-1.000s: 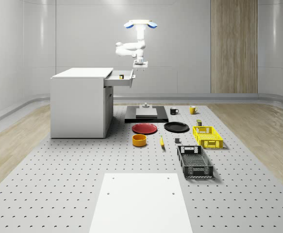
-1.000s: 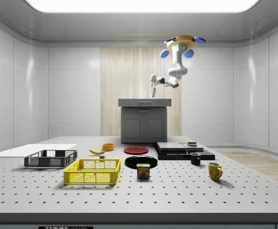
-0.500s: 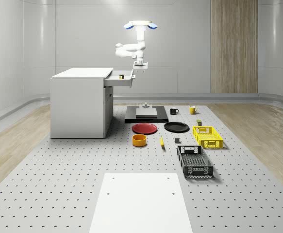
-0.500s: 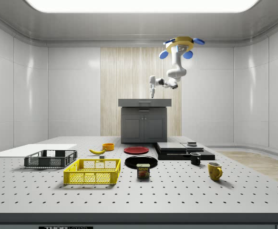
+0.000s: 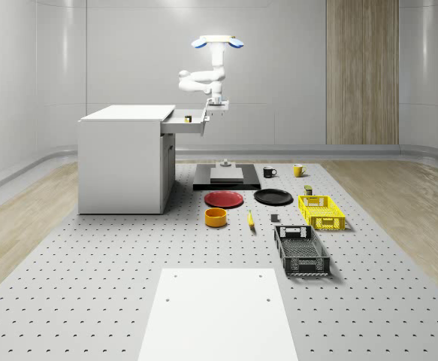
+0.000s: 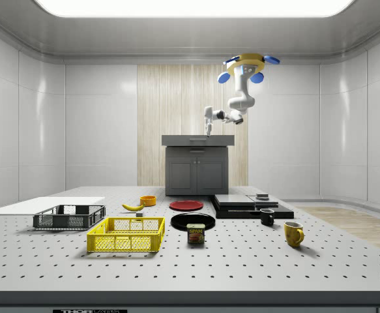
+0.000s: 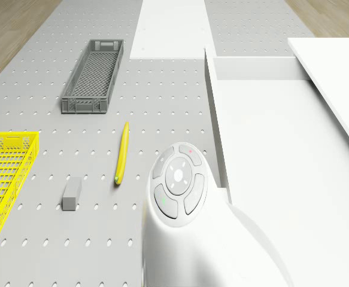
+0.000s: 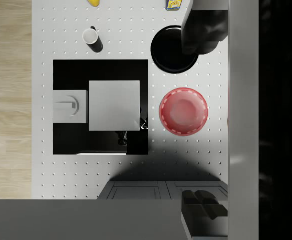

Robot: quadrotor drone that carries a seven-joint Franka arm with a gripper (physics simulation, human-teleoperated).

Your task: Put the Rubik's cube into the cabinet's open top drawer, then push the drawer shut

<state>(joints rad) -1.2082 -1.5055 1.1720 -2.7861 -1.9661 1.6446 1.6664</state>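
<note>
1. Jaw spacing cannot be told; the white two-finger gripper [image 5: 218, 107] hangs just past the front edge of the open white top drawer [image 5: 186, 121].
2. Inside that drawer sits the small multicoloured Rubik's cube [image 5: 188, 118], apart from the gripper.
3. From the gripper the bent white arm [image 6: 232, 111] rises to the blue-rotored drone [image 5: 216, 41], which hovers beside the white box-shaped cabinet [image 5: 125, 158], above the perforated grey table [image 5: 91, 286].

The cabinet [image 5: 125, 158] looks smooth, matt white, like painted board. The floor plate [image 5: 91, 286] at its 6 o'clock is matt grey, perforated metal. The yellow crate [image 5: 321, 212] and grey crate [image 5: 301, 250] look like moulded plastic mesh. The red plate [image 8: 183, 111] is slightly glossy. Side flooring [image 5: 31, 218] looks wooden.
</note>
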